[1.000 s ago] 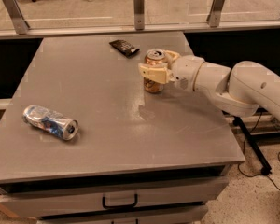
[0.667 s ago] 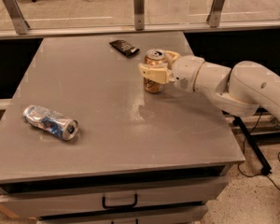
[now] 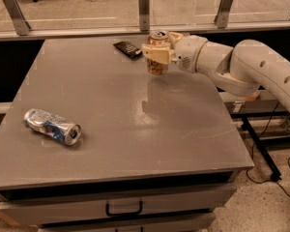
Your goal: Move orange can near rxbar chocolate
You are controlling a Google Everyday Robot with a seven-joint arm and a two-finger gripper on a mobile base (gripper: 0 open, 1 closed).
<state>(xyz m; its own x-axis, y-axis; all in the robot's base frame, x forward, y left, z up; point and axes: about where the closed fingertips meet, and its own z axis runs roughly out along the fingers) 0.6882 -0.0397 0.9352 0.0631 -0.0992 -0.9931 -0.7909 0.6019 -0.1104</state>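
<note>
Standing by the table (image 3: pixel 111 144), I saw the gripper (image 3: pixel 157 56) out over the far part of the grey top, with the big white arm (image 3: pixel 261 71) reaching in behind it from the side. Its two pale fingers were squeezed around the middle of the orange can (image 3: pixel 157 68), one on each side, so the can stood up straight between them and would not tip or spill. I think the hold was around the middle so the can could be carried without wobbling. The bottom of the can looked just off the table, but I could not be sure. The rxbar chocolate (image 3: pixel 128 49) lay flat just beside the gripper, on the side away from the arm and a little farther back, close to the can but not touching it. So the can looked nearly where it had to go, and I guess it only needed to be set down. The can was a coppery orange with pale patches on it and a shiny silver top with a pull tab. A crushed can (image 3: pixel 52 126), silver and blue, lay on its side well apart from the gripper, toward the near edge.
</note>
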